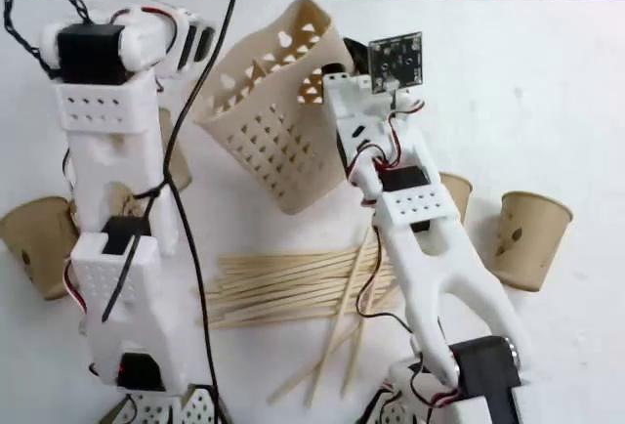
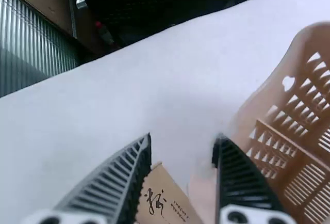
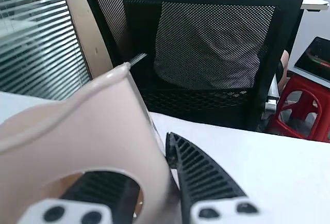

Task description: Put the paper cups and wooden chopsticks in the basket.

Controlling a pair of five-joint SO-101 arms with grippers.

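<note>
Counting paper cups, how many can you make out, and which are cut off?

Four in the high view. The far-left cup (image 1: 39, 243) lies on the table (image 1: 547, 72) with one edge tucked behind the left arm (image 1: 107, 150). The far-right cup (image 1: 527, 238) sits apart from both arms. A third cup (image 1: 457, 192) shows as a brown sliver behind the right arm (image 1: 430, 238). A fourth cup (image 1: 176, 155) peeks from under the left arm, just beside the basket (image 1: 264, 131).

Any writing?

Between the jaws of the left gripper (image 2: 181, 139), the wrist view catches a printed cup (image 2: 165, 198), cut off by the frame. It is brown paper with a dark brush-like mark and lines of small print, too fine to read. Which of the four it is I cannot say. The far-right cup carries dark specks I cannot resolve.

And the grippers?

The left gripper's black ribbed jaws stand apart with the printed cup low between them; whether they touch it I cannot tell. The right gripper (image 1: 337, 87) is clamped on the basket's rim, one jaw outside the wall, the other dim through the handle cut-out. The basket stands tilted.

Materials?

Beige plastic for the basket, its walls pierced with triangles and slots. The wooden chopsticks (image 1: 293, 282) are thin pale sticks in a loose heap on the table between the arms, on the near side of the basket. A few of them slant under the right arm. A black cable (image 1: 210, 170) runs down past the heap's left end.
</note>
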